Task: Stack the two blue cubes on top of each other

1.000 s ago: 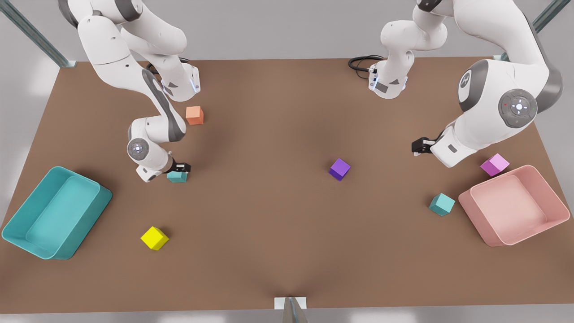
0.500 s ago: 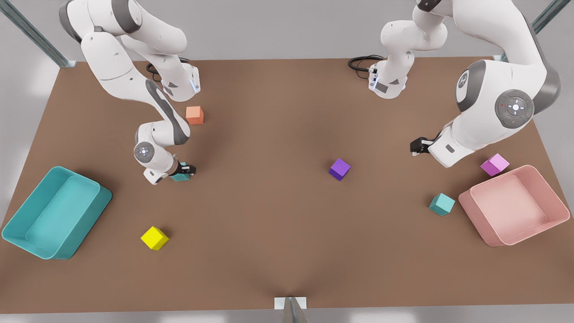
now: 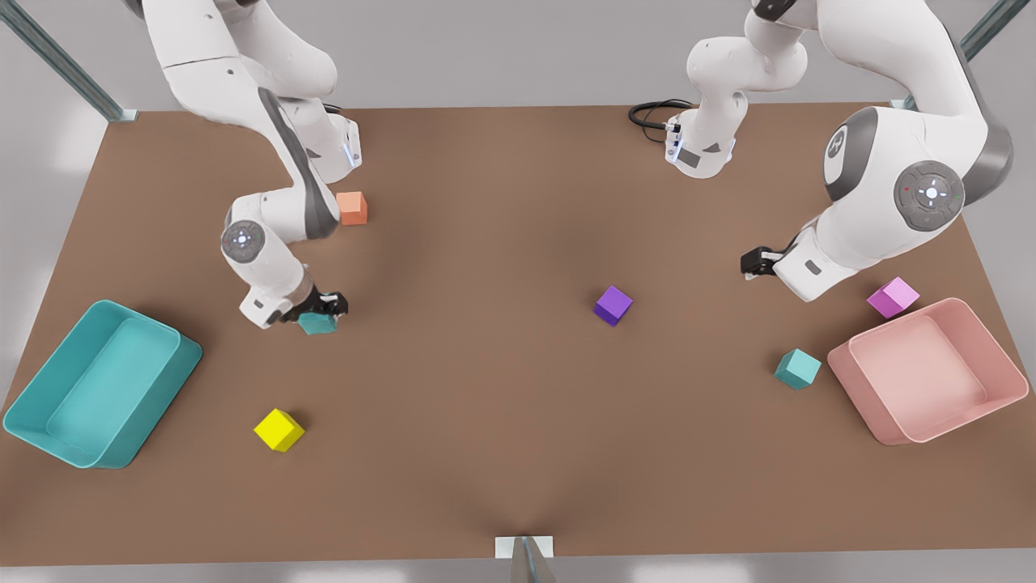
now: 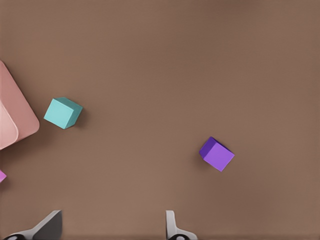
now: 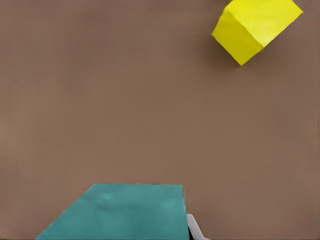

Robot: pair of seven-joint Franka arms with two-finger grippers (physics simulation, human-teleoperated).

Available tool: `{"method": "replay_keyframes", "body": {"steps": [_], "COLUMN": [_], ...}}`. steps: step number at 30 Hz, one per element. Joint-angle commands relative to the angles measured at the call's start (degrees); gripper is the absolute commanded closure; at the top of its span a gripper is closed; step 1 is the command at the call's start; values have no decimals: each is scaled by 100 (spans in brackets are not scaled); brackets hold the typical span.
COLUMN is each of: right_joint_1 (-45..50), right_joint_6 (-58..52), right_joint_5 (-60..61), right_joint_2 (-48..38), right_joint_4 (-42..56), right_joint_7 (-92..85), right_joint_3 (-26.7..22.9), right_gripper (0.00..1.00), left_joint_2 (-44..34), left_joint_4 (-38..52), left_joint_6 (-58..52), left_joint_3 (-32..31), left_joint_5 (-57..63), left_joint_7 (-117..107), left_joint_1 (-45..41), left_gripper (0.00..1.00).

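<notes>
One blue cube (image 3: pixel 317 325) sits between the fingers of my right gripper (image 3: pixel 320 311), at the front view's left, and the gripper is shut on it. In the right wrist view this cube (image 5: pixel 120 212) looms close, with a white fingertip (image 5: pixel 194 229) against its side. The other blue cube (image 3: pixel 797 368) rests on the table beside the pink bin (image 3: pixel 931 429), and the left wrist view shows it too (image 4: pixel 62 113). My left gripper (image 3: pixel 751 264) hangs open over the table at the front view's right, its fingers (image 4: pixel 170 220) spread wide, well apart from that cube.
A purple cube (image 3: pixel 613 305) lies mid-table. A yellow cube (image 3: pixel 278 429) and a teal bin (image 3: pixel 48 429) are at the front view's left, an orange cube (image 3: pixel 351 208) by the right arm's base. A pink cube (image 3: pixel 893 296) sits behind the pink bin.
The right arm's wrist has swung and risen with the blue cube in its grip, and the cube has shifted slightly toward the table's near edge. The left arm has barely moved.
</notes>
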Motion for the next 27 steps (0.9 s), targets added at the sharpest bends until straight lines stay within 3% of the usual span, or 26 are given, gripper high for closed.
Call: {"method": "replay_keyframes", "body": {"steps": [1, 4, 7, 9, 12, 18, 27], "right_joint_1": [425, 2094, 3703, 4670, 4794, 4829, 5198], "right_joint_6": [-2804, -3429, -3790, -3281, -2340, -2014, -1188], "right_joint_5": [55, 205, 126, 144, 144, 144, 126], "right_joint_2": [-137, 364, 2025, 3484, 4073, 4548, 5348], "right_joint_4": [924, 3016, 5433, 6955, 6964, 6973, 6964], "right_joint_7": [263, 246, 377, 544, 711, 729, 984], "right_joint_3": [206, 206, 92, -655, -743, -1252, -1314], "right_gripper": [64, 64, 66, 68, 69, 69, 67], "left_joint_2": [-11, -11, 138, 252, 780, 1360, 1764], "left_joint_4": [-5, -93, -321, -682, -699, -708, -717], "left_joint_6": [-7, 20, 775, 1400, 1891, 2349, 2560], "left_joint_3": [-6, 3, -59, -50, -59, -68, -50], "left_joint_5": [3, 38, 610, 610, 627, 654, 680], "left_joint_7": [-1, 8, 2055, 2565, 3638, 4332, 4710], "left_joint_1": [3, 29, 179, 187, 671, 1198, 1268], "left_gripper": [0, 0, 0, 0, 0, 0, 0]}}
